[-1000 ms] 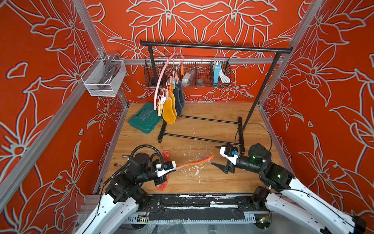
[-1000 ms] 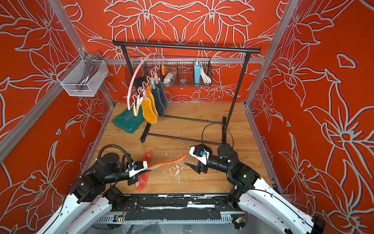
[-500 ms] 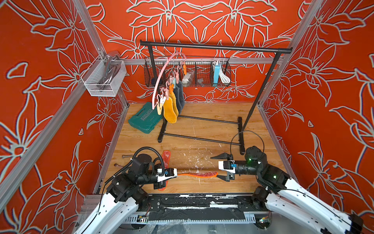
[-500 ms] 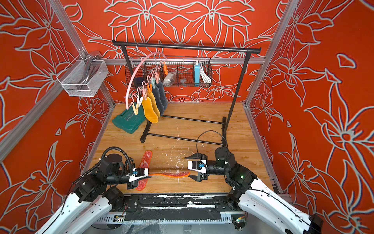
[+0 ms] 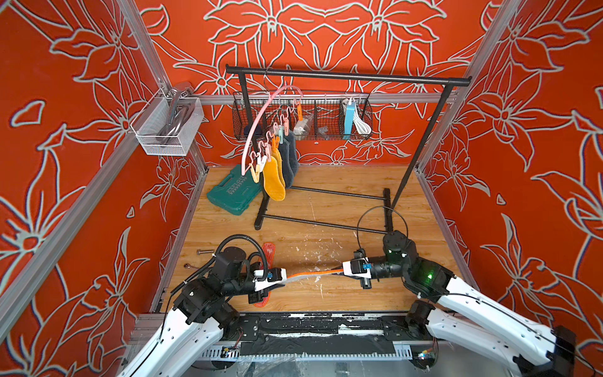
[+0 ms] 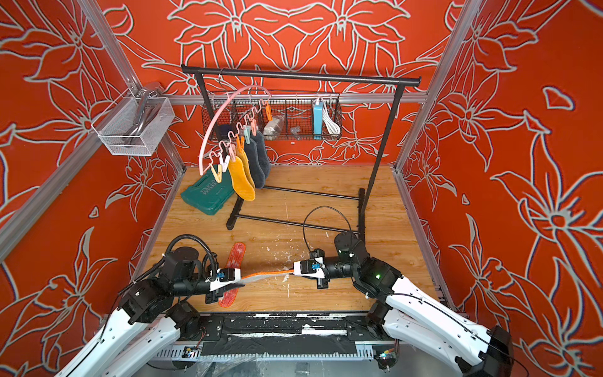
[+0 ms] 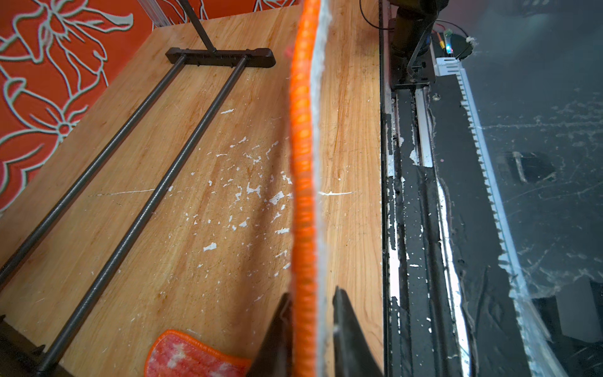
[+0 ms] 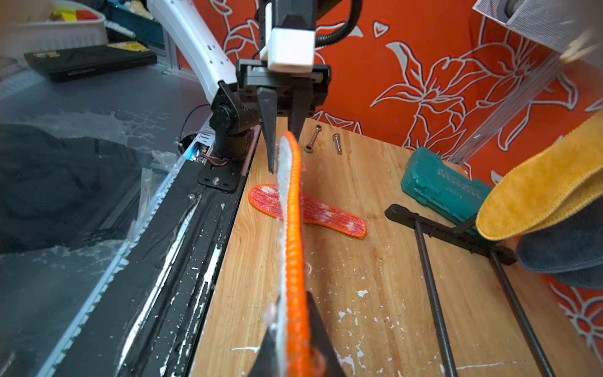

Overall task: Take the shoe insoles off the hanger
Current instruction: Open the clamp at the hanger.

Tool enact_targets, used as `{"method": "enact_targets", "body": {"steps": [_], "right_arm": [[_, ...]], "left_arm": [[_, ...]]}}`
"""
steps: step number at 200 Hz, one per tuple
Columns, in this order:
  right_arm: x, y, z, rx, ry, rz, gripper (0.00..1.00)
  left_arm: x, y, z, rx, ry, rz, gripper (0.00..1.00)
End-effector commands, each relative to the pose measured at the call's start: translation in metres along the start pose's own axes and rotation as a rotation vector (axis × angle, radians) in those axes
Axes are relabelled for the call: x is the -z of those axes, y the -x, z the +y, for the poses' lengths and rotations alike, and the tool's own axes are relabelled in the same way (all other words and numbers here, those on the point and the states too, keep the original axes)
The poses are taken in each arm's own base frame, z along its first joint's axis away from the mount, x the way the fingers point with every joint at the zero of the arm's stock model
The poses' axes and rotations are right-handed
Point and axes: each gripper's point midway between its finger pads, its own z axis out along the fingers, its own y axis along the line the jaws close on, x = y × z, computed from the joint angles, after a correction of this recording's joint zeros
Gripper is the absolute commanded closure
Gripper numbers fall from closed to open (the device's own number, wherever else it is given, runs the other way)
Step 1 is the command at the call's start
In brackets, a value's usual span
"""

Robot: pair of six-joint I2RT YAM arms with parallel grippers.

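A red-white insole with an orange rim (image 5: 313, 273) (image 6: 267, 275) hangs edge-on well above the floor, stretched between both grippers. My right gripper (image 5: 337, 271) (image 8: 290, 300) is shut on one end. At the other end my left gripper (image 5: 285, 277) (image 7: 311, 293) is slightly open, with a small gap beside the insole. A matching insole (image 5: 268, 249) (image 8: 319, 212) lies on the floor, partly under the left gripper. The pink hanger (image 5: 257, 130) (image 6: 215, 130) hangs on the rack with two yellow insoles (image 5: 274, 179) and two dark grey insoles (image 5: 290, 160) pegged to it.
The black garment rack (image 5: 346, 76) stands at the back, its base bars (image 5: 319, 223) running across the wooden floor. A green case (image 5: 233, 192) lies at the back left. A wire basket (image 5: 359, 120) hangs on the back wall and a mesh basket (image 5: 168, 127) on the left wall. Loose bolts (image 5: 204, 252) lie near the left edge.
My right gripper has closed on the free end of the orange-rimmed insole. The left jaws have loosened. The insole has come down from a raised slant.
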Motion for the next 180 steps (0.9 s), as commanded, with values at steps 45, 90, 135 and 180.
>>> {"method": "enact_targets", "body": {"steps": [45, 90, 135, 180], "right_arm": [[-0.009, -0.004, -0.001, 0.032, 0.022, 0.004, 1.0], [0.004, 0.011, 0.021, 0.276, 0.074, -0.088, 1.0], [0.023, 0.032, 0.049, 0.46, 0.159, -0.199, 1.0], [0.021, 0.05, 0.058, 0.53, 0.255, -0.269, 1.0]], "left_arm": [[0.026, 0.056, -0.012, 0.024, -0.037, -0.259, 0.32], [0.023, 0.09, -0.024, 0.319, -0.311, -0.29, 0.06], [0.027, 0.121, -0.027, 0.606, -0.523, -0.346, 0.02], [0.02, 0.118, -0.04, 0.724, -0.664, -0.281, 0.02]]}}
